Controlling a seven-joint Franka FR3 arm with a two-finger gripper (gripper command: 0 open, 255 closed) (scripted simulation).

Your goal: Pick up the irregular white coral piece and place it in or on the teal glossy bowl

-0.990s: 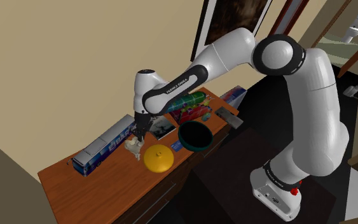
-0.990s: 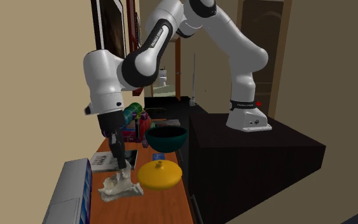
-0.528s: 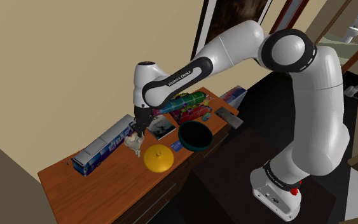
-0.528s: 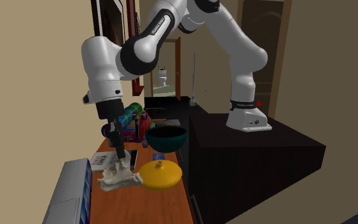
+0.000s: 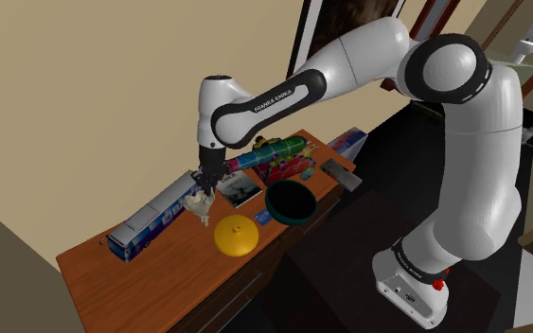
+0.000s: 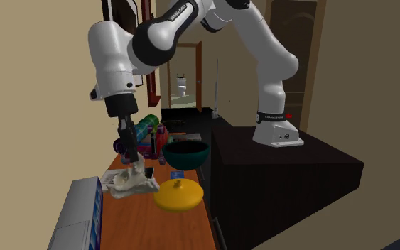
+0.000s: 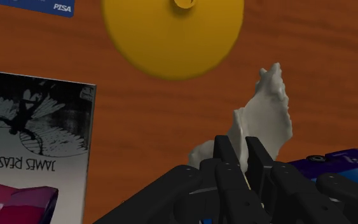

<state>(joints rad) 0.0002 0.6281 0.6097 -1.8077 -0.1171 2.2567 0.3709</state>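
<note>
- Over the last second the tool (image 6: 128, 160) rose, and the coral piece (image 6: 131, 183) came up with it off the counter (image 5: 160, 274), where it had lain beside the toy bus (image 5: 151, 219).
- The tool's fingers were closed nearly together on a thin upper edge of the coral. The rest of the piece hung just below and beyond the fingertips, its long side running roughly level.
- The teal bowl (image 6: 185, 160) stood apart from the tool, off towards the arm's stand. The yellow lid (image 5: 235, 235) sat on the counter near the tool, beside the straight path to the bowl.
- The coming move looked like a sideways carry towards the stand, and it would turn on the coral's hanging bulk clearing the bowl's rim.
- The forearm read "FRANKA EMIKA". Below the tool, a black-and-white book cover (image 7: 31, 127) showed "JAMES REASO", cut off at its edge. A blue card (image 7: 41, 6) carried white letters that looked like "PISA".
</note>
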